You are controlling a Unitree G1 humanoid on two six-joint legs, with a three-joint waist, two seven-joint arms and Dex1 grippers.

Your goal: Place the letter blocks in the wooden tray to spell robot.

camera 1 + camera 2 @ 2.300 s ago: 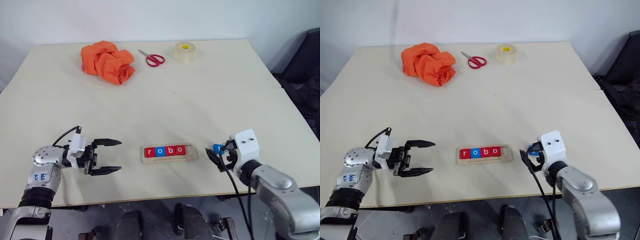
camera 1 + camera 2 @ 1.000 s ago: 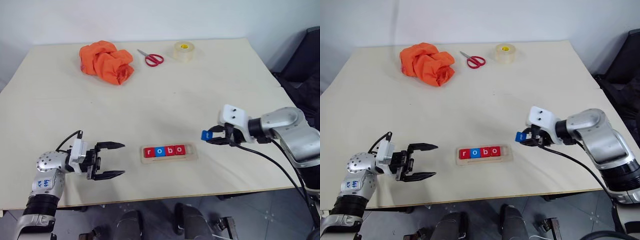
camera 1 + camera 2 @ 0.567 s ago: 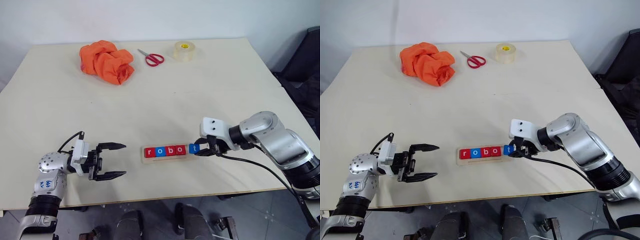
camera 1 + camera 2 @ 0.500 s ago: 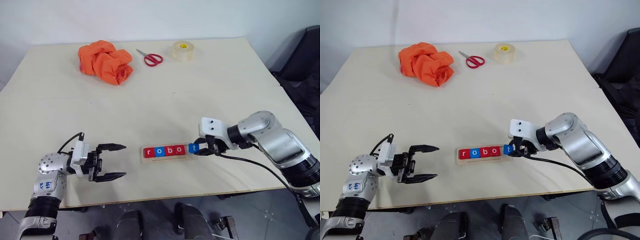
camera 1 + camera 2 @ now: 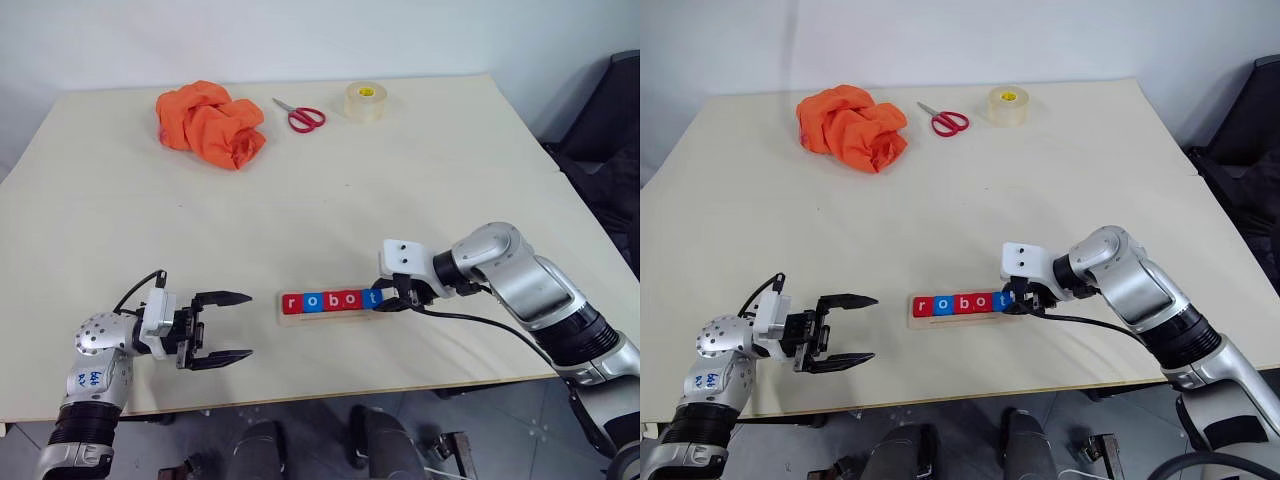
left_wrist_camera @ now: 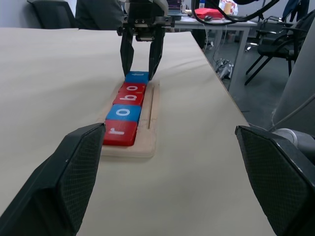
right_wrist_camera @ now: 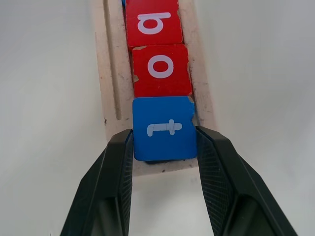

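Left gripper (image 5: 222,327) hovers with fingers spread and empty, left of the wooden tray (image 5: 290,315), where four letter blocks (image 5: 320,301) read r, o, b, o, while the right gripper (image 7: 164,147) clamps the blue t block (image 7: 164,128) at the tray's right end.

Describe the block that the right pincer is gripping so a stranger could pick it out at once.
Near the front edge of the pale table lies a long pale wooden tray holding a row of small square letter blocks. The one meant is the blue block with a white t at the row's right end, between the right pincer's black fingers; its neighbour is a red o.
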